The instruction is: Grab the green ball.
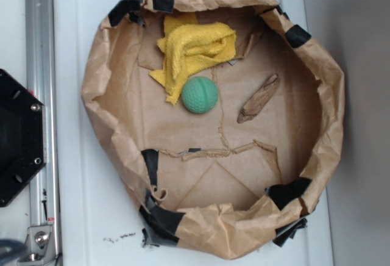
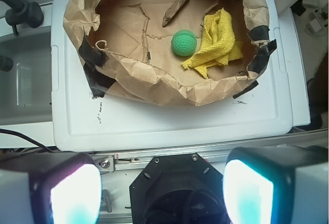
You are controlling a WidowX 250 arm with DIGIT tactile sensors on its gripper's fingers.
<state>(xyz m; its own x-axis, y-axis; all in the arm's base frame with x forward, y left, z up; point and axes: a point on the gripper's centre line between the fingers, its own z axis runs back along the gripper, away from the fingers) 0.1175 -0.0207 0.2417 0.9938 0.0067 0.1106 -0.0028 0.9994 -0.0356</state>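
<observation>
The green ball (image 1: 199, 94) (image 2: 183, 42) lies on the floor of a crumpled brown paper basin (image 1: 116, 125) (image 2: 154, 82), touching the lower edge of a yellow terry cloth (image 1: 194, 49) (image 2: 218, 41). In the wrist view my gripper (image 2: 162, 193) is open, its two pale glowing pads (image 2: 74, 196) far apart with nothing between them. It hovers high above the black robot base (image 2: 177, 190), well short of the basin and the ball. The exterior view does not show the gripper.
A slim brown paper twist (image 1: 259, 98) (image 2: 175, 9) lies beside the ball. Black tape patches (image 1: 161, 217) hold the basin's raised walls. The basin sits on a white board (image 2: 169, 124), with a metal rail (image 1: 39, 95) and the black base (image 1: 18, 138) alongside.
</observation>
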